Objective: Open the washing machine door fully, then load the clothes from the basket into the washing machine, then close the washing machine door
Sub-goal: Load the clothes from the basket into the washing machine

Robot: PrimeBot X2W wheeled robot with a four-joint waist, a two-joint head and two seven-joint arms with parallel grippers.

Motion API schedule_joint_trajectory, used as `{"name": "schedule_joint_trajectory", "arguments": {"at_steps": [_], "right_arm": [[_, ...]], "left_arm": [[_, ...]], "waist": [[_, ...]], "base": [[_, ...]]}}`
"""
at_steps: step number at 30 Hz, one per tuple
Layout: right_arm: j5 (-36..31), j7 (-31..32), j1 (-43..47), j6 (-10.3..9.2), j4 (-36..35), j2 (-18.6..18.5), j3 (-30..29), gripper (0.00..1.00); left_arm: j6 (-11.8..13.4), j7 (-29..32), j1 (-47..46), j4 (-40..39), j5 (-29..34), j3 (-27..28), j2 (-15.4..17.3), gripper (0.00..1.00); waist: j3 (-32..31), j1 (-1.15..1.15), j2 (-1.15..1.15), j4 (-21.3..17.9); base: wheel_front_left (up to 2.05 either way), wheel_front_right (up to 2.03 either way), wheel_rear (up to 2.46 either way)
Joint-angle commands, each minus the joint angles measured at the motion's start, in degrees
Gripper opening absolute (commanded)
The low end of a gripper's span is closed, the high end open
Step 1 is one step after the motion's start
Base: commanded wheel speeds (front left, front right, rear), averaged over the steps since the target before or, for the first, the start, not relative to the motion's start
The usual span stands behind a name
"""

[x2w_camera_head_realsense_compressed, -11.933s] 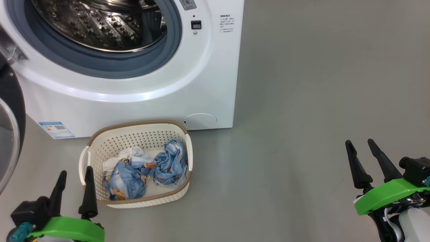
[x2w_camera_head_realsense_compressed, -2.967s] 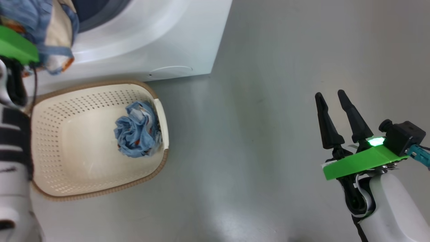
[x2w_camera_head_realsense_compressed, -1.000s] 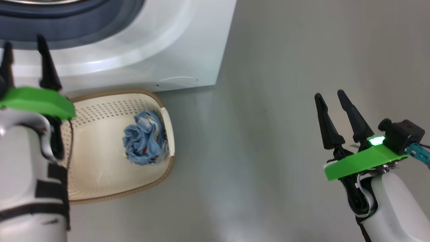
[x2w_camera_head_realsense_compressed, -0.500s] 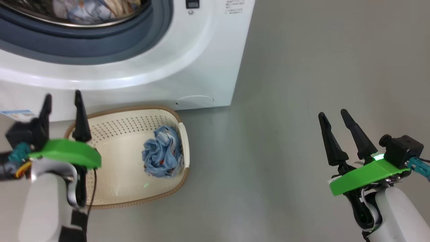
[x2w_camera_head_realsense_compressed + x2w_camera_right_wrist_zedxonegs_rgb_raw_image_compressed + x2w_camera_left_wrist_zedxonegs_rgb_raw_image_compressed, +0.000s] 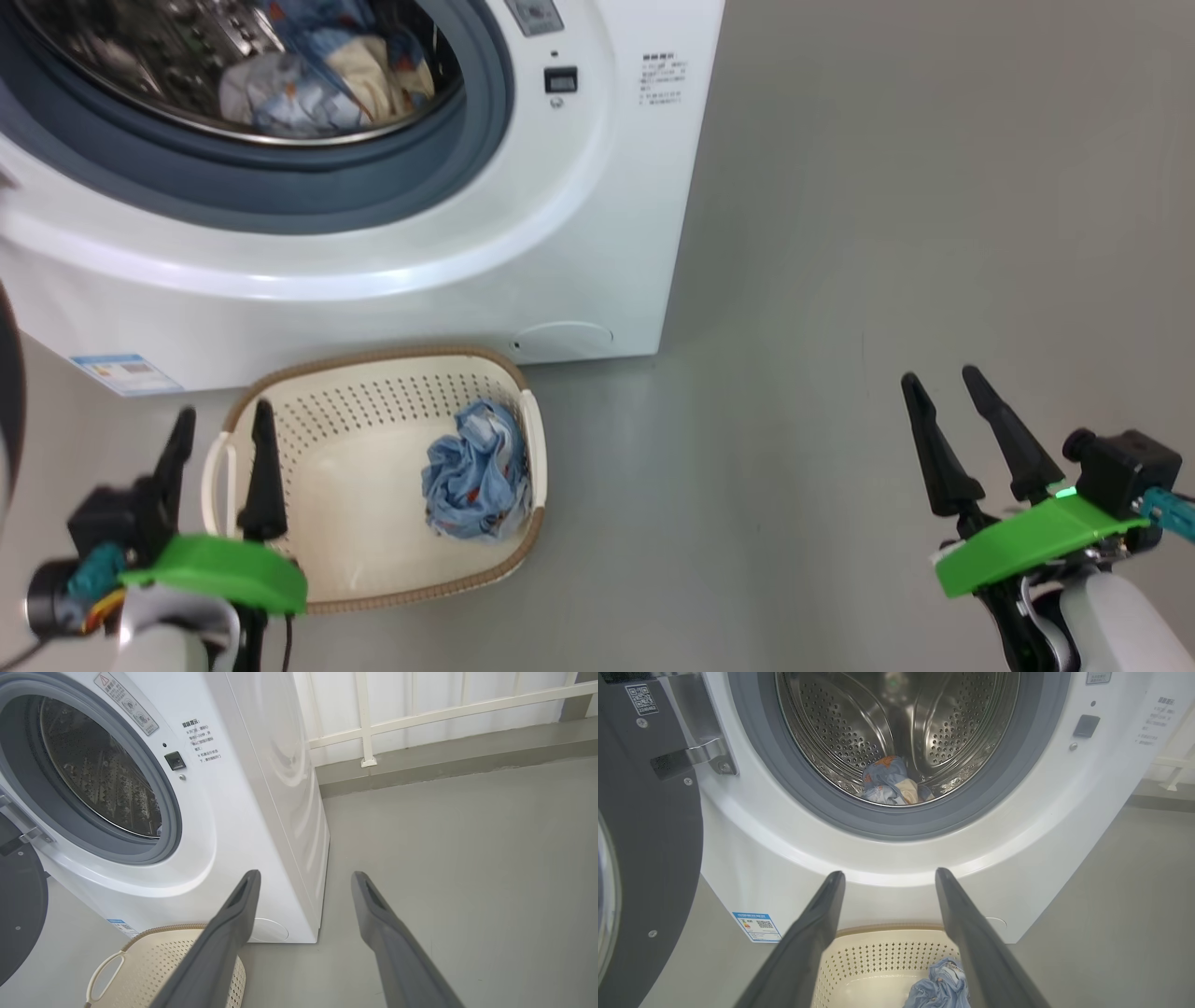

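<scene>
The white washing machine [image 5: 579,215] stands with its round black washing machine door [image 5: 649,858] swung wide open to the left. Some blue and cream clothes [image 5: 317,65] lie in the steel drum, and one crumpled blue garment [image 5: 471,471] sits in the cream basket [image 5: 373,357] on the floor before the machine. My left gripper [image 5: 224,408] hangs open and empty over the basket's left edge, fingers pointing at the machine's front. My right gripper [image 5: 939,374] is open and empty over bare floor far to the right.
Grey floor [image 5: 840,233] spreads to the right of the machine. A white railing and wall [image 5: 420,714] run behind it. The open door [image 5: 18,914] takes up the room left of the basket.
The head camera has tilted up, bringing more of the drum into sight. My left gripper has come down and back from the machine's front to the basket's left edge, still open and empty. The right arm moved too.
</scene>
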Motion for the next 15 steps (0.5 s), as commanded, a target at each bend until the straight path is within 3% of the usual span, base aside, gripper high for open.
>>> {"name": "schedule_joint_trajectory", "arguments": {"at_steps": [1, 15], "right_arm": [[0.25, -0.28, 1.15, 0.57, -1.24, -0.90, 0.79, 1.00], [0.22, -0.28, 6.35, 0.57, -2.33, -1.13, -1.17, 1.00]], "left_arm": [[-0.08, -0.37, 0.99, -2.08, -0.27, 1.59, 1.06, 1.00], [-0.08, -0.37, 13.64, -10.61, -1.75, 3.27, 0.50, 1.00]], "waist": [[-1.43, 0.00, 0.00, 0.43], [-4.90, 0.00, 0.00, 0.92]], "base": [[0.00, 0.00, 0.00], [0.00, 0.00, 0.00]]}}
